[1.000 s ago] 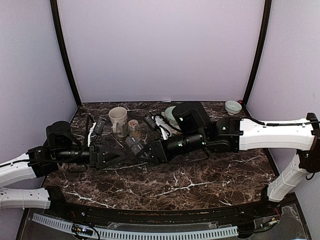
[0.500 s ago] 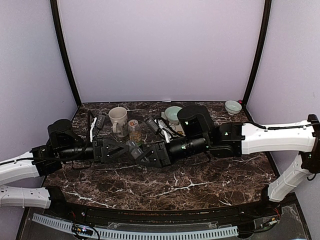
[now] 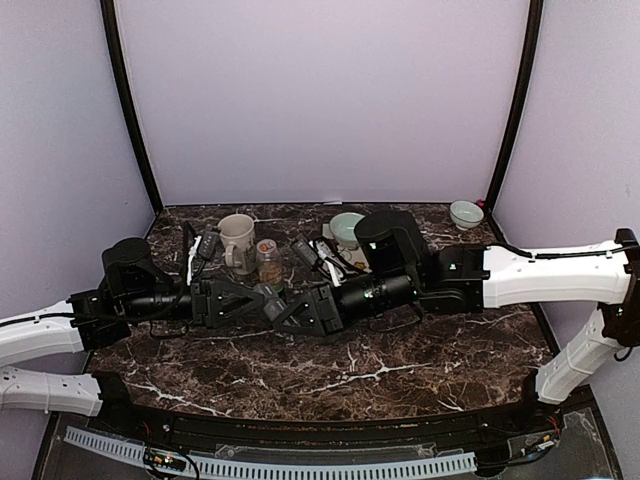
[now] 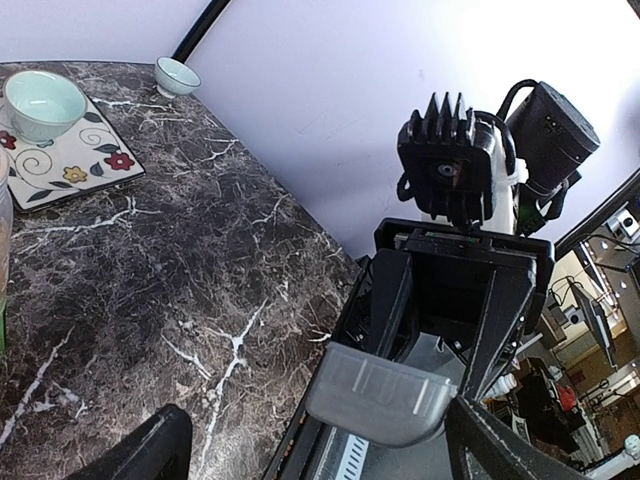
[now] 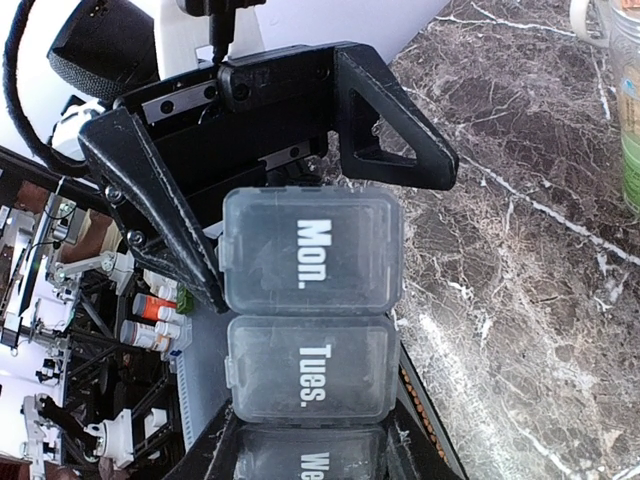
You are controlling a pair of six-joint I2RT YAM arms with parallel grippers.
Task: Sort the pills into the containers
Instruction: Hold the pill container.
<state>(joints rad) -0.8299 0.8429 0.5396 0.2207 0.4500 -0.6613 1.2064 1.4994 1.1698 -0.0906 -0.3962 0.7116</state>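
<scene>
Flanking the containers (image 5: 312, 250) at their edge, left end effector (image 3: 265, 303) gapes.

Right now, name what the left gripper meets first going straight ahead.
Likely the grey plastic day-labelled pill strip, held by the right gripper; its end faces the open fingers of the left gripper.

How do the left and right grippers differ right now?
Left gripper has its jaws wide open, straddling the Mon. end of the container; right gripper is shut on the container. Left gripper holds nothing; right gripper carries all of it. Shared: both are black and face each other.
</scene>
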